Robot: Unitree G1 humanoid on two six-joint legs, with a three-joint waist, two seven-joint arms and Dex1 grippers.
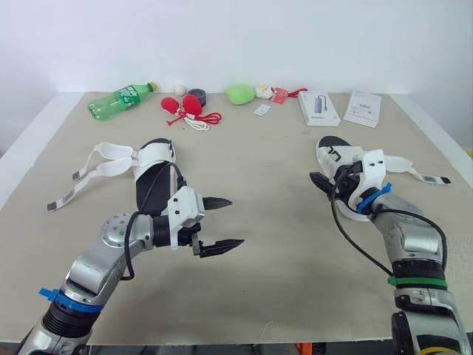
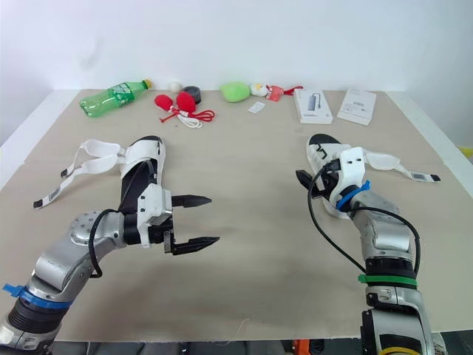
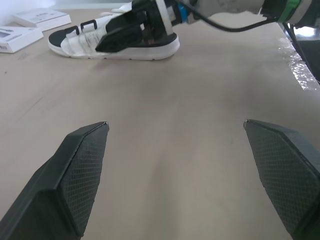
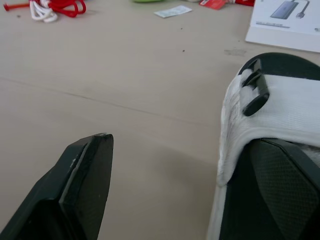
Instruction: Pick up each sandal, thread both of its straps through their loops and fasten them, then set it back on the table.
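Table (image 1: 281, 244): tan top against a white wall, with two black-and-white sandals lying well apart on it.
Left sandal (image 1: 151, 181): flat on the robot's left side of the table, toe pointing away from the robot, partly behind the left wrist.
Left sandal's straps (image 1: 103, 164): two white straps unfastened, splayed out across the table to the left.
Right sandal (image 1: 336, 155): flat on the right side of the table, toe also pointing away.
Right sandal's strap (image 1: 417, 174): one long white strap trailing loose to the right, its end resting on the table.
Loops (image 4: 255, 92): two black loops sitting on the white band over the right sandal's front, nothing threaded through them.
Left end effector (image 1: 235, 220): released, fingers spread wide, hovering above bare table just right of the left sandal and touching nothing.
Right end effector (image 1: 322, 185): released and grasping nothing, down at the near end of the right sandal; one finger over the sandal behind its white band, the other over bare table beside it.
Far edge: a green bottle (image 1: 122, 100) on its side, a red and white cord (image 1: 194, 115), a green lump (image 1: 240, 94) and two white boxes (image 1: 319, 108).
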